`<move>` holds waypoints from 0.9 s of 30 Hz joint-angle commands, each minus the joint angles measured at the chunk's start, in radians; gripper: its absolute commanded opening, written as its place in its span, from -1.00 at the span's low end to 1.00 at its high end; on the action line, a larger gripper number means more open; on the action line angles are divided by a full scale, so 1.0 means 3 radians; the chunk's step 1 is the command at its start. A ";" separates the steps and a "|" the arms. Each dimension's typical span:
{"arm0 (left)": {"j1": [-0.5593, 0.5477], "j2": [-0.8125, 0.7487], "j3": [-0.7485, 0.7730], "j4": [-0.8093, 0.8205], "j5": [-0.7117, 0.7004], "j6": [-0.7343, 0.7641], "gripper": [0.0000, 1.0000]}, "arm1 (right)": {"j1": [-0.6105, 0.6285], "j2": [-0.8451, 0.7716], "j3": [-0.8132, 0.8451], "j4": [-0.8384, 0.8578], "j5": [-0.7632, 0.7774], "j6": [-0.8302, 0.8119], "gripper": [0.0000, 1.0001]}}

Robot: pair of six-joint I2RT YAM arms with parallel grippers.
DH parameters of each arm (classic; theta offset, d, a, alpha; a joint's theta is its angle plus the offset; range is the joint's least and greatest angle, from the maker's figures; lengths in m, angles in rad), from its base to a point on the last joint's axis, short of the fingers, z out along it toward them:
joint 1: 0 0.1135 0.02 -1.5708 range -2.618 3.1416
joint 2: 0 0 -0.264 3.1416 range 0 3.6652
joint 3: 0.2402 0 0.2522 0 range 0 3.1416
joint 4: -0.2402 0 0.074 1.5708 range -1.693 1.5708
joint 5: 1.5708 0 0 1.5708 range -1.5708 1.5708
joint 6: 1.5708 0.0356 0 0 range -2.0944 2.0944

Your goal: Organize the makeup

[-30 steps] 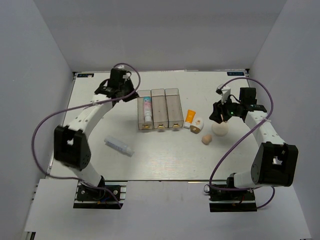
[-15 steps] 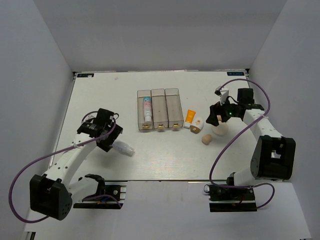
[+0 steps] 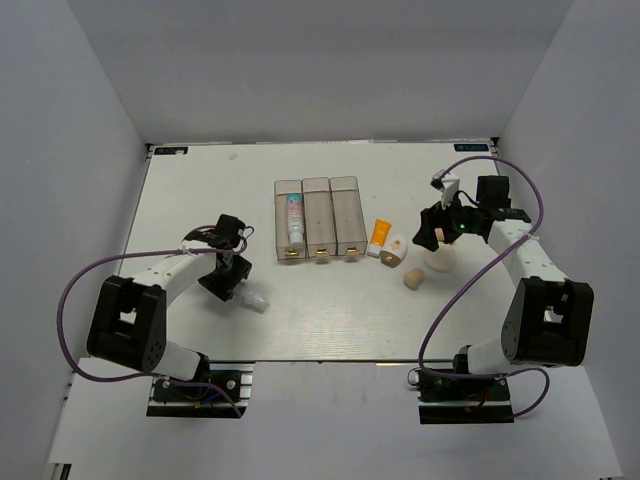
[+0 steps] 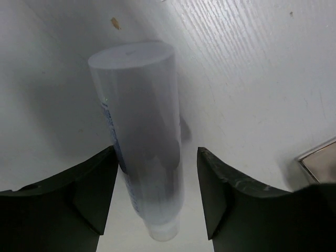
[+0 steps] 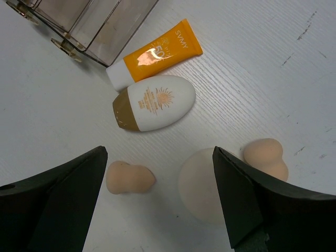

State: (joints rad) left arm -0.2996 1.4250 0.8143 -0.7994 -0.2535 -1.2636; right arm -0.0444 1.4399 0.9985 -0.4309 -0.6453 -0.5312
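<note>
Left wrist view, left tool [image 4: 157, 153] low, open astride white tube [image 4: 135, 94], right tool [image 5: 160, 153] open wide.

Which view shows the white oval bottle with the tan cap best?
Right wrist: the white oval bottle lies close and unobstructed, its sun print and tan cap clear, beside the orange tube. Top external shows it only as a small pale shape. Left wrist does not show it.
</note>
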 commanded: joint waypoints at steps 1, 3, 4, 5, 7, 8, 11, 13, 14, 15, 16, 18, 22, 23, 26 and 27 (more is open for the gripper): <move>0.0027 -0.0015 0.0088 0.0128 -0.0075 0.0091 0.41 | -0.0010 -0.0116 -0.0035 0.0045 -0.0002 -0.0014 0.73; 0.0027 0.0031 0.0037 0.0174 -0.0060 0.0111 0.23 | -0.0010 -0.0111 -0.0035 0.0051 -0.0007 -0.0004 0.73; 0.0058 0.0036 0.0006 0.0185 -0.0045 0.0116 0.16 | -0.0010 -0.0106 -0.0035 0.0051 -0.0007 0.0001 0.72; 0.0058 0.0041 -0.0014 0.0210 -0.0019 0.0121 0.08 | -0.0005 -0.0106 -0.0035 0.0056 -0.0002 0.0007 0.72; 0.0058 0.0041 -0.0086 0.0281 0.0052 0.0122 -0.16 | -0.0010 -0.0095 -0.0020 0.0061 -0.0007 0.0002 0.72; 0.0058 0.0026 -0.0111 0.0297 0.0078 0.0122 -0.33 | -0.0010 -0.0080 -0.0015 0.0056 -0.0007 0.0001 0.72; 0.0058 -0.0101 -0.0071 0.0455 0.0190 0.0228 -0.56 | -0.0010 -0.0070 -0.0005 0.0061 -0.0012 0.0001 0.71; 0.0012 -0.0336 0.0076 0.0704 0.0226 0.0351 -0.75 | -0.0005 -0.0070 0.0000 0.0051 -0.0007 0.0001 0.70; 0.0012 -0.0403 0.0154 0.0782 0.0292 0.0559 -0.84 | -0.0015 -0.0060 0.0000 0.0056 -0.0012 0.0001 0.70; 0.0012 -0.0459 0.0245 0.0869 0.0343 0.0652 -0.85 | -0.0005 -0.0055 0.0000 0.0056 -0.0017 0.0001 0.70; -0.0018 -0.0470 0.0439 0.1072 0.0486 0.0886 -0.90 | -0.0010 -0.0044 0.0000 0.0056 -0.0027 0.0007 0.69; -0.0019 -0.0424 0.0680 0.1150 0.0604 0.1102 -0.92 | -0.0010 -0.0024 0.0000 0.0061 -0.0037 0.0012 0.68; -0.0019 -0.0138 0.1161 0.1411 0.1059 0.1563 -1.00 | -0.0010 -0.0003 0.0036 0.0061 -0.0053 0.0022 0.68; -0.0019 0.0034 0.1324 0.1437 0.1136 0.1675 -1.00 | -0.0010 0.0012 0.0051 0.0061 -0.0058 0.0022 0.67; -0.0019 0.0539 0.1757 0.1453 0.1463 0.1930 -0.99 | -0.0010 0.0017 0.0077 0.0056 -0.0053 0.0022 0.66; -0.0019 0.0669 0.1881 0.1377 0.1575 0.1972 -0.99 | -0.0015 0.0007 0.0082 0.0056 -0.0053 0.0022 0.67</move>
State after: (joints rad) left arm -0.3016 1.5078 1.2938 -0.4110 0.0750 -0.7940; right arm -0.0444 1.4372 0.9985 -0.4305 -0.6395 -0.5301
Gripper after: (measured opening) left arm 0.535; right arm 0.834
